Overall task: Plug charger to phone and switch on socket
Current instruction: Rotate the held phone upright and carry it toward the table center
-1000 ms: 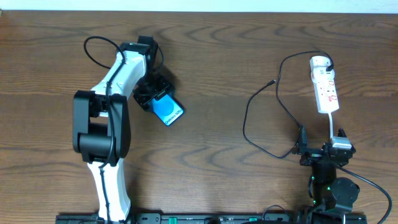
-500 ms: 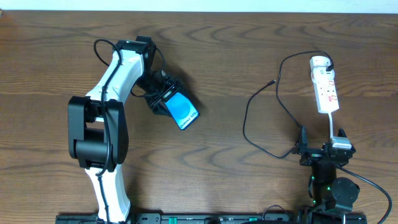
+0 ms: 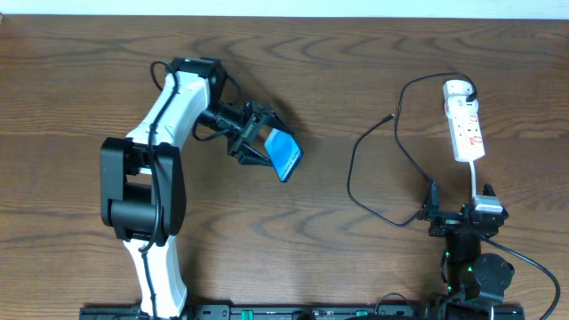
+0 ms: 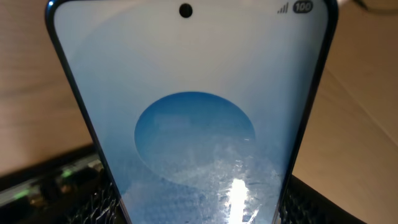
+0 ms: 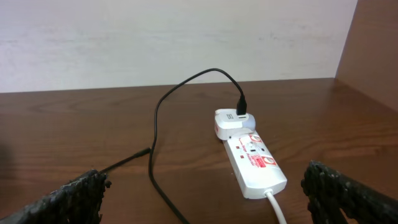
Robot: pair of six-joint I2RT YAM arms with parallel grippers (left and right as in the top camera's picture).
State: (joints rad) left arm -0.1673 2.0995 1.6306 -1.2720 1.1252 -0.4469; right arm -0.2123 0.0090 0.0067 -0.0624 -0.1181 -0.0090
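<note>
The left wrist view alone shows the slim glass-fronted phone up close: a pale blue screen with a darker oval and smudges. In the overhead view the left jaws grip the phone by its lower end, well left of the narrow white plastic power strip, and it is nearer the strip than before. The thin black charger cable curves just left of the strip. The right jaws stand wide and hold nothing.

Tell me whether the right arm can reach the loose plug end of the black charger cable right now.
Probably yes. The right gripper is open and empty, and the charger's plug tip lies on the table ahead of it, with nothing between them.
</note>
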